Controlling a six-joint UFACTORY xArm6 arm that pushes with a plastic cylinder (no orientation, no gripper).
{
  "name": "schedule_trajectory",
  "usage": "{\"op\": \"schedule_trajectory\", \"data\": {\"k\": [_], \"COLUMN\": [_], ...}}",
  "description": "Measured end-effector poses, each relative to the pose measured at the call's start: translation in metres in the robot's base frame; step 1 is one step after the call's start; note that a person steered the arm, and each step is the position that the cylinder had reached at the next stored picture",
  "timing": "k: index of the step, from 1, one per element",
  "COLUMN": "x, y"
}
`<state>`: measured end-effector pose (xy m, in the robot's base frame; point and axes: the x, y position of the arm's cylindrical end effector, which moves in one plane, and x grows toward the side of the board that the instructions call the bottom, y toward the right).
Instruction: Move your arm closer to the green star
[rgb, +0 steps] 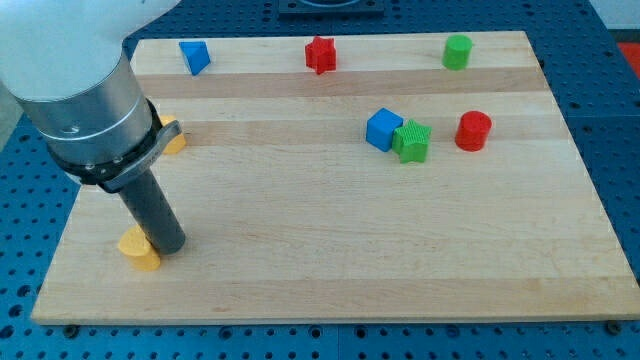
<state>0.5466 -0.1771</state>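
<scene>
The green star (412, 141) lies right of the board's middle, touching a blue cube (382, 129) on its left. A red cylinder (473, 131) stands just to its right. My tip (168, 245) is at the view's lower left, far left of the green star, and it touches a yellow block (138, 250) on that block's right side. The arm's large grey body fills the upper left corner.
A blue triangular block (195, 56), a red star (320, 54) and a green cylinder (457, 51) sit along the board's top edge. Another yellow block (174, 139) shows partly behind the arm. The wooden board (330, 260) lies on a blue perforated table.
</scene>
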Motion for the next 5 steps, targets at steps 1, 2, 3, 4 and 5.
{"op": "schedule_trajectory", "data": {"k": [1, 2, 3, 4, 5], "x": [0.000, -0.011, -0.030, -0.051, -0.071], "y": [0.001, 0.015, 0.030, 0.038, 0.046]}}
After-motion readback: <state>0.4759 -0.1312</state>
